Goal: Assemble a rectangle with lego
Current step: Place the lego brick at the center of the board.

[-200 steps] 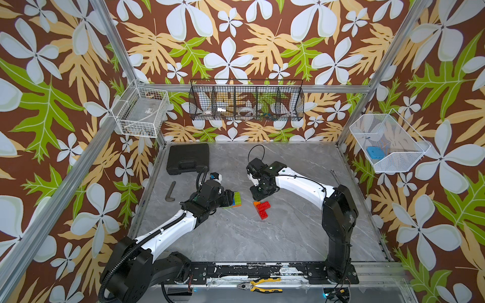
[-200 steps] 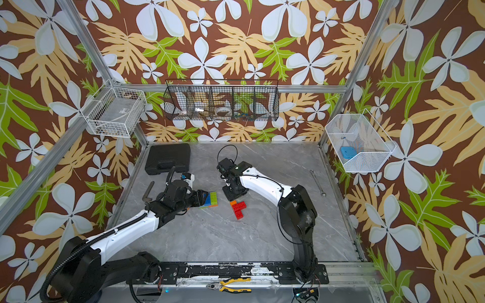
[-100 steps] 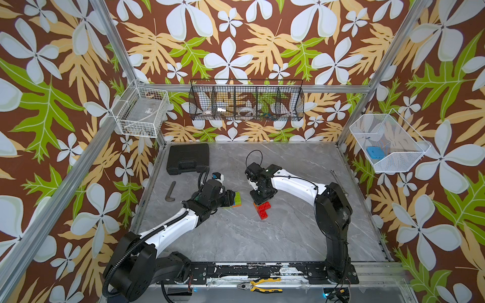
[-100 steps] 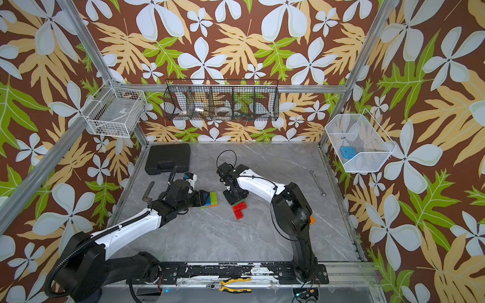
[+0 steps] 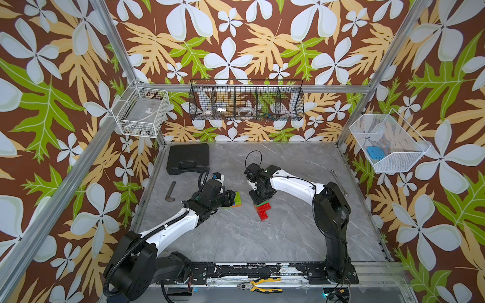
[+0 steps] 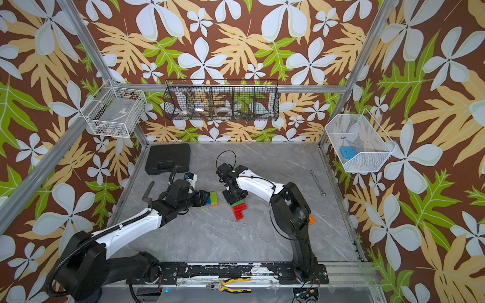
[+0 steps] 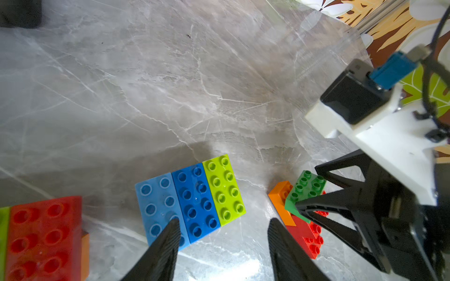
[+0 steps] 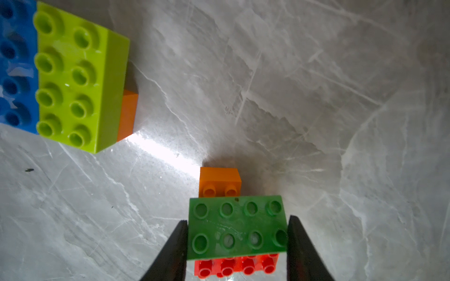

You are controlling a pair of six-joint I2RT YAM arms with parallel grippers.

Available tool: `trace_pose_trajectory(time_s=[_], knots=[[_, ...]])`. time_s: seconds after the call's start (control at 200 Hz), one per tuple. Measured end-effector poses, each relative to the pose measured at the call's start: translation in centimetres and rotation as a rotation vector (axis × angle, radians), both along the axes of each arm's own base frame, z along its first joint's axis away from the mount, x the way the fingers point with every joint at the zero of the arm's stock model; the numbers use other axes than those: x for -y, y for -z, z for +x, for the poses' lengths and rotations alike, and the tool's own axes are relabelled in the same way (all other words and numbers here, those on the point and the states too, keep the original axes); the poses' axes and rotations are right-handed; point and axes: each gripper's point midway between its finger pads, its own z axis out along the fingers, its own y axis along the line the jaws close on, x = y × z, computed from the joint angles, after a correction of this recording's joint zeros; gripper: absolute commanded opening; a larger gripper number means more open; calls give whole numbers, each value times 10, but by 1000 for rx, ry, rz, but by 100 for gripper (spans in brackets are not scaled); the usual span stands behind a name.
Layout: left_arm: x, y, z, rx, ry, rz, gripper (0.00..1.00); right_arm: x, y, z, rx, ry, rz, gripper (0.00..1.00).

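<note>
Mid-table, your right gripper (image 8: pixel 238 220) clamps the dark green brick (image 8: pixel 237 231) by its ends atop the red bricks (image 8: pixel 236 266), seemingly seating it, while your left gripper (image 7: pixel 223 220) gapes empty at the blue-and-lime slab (image 7: pixel 192 197); next, likely press down squarely, studs aligned.

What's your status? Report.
Left gripper open at blue-lime slab. Right gripper shut on green brick, over red bricks and orange brick. Nothing between the stacks.

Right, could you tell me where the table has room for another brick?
The table is barest in front, between the red bricks and the rail, and at the back, between the black case and the wrench. The middle is crowded: left gripper by the blue bricks, right gripper on the green brick.
</note>
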Motion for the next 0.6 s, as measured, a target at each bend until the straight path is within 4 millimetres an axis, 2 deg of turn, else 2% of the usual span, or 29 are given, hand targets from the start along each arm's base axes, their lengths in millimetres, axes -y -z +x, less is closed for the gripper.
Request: trace_pose_trajectory(time_s=[0.205, 0.295, 0.445, 0.506, 0.601], knots=[[0, 3, -1, -7, 2, 2, 60, -1, -18, 14, 64, 38, 36, 30], [0, 4, -1, -8, 3, 2, 60, 16, -24, 29, 107, 107, 54, 33], [2, 5, 0, -9, 9, -4, 59, 64, -1, 47, 146, 235, 10, 33], [4, 6, 0, -14, 17, -9, 59, 75, 9, 53, 165, 261, -7, 33], [5, 6, 0, -17, 21, -10, 59, 79, 17, 62, 205, 267, -16, 36]])
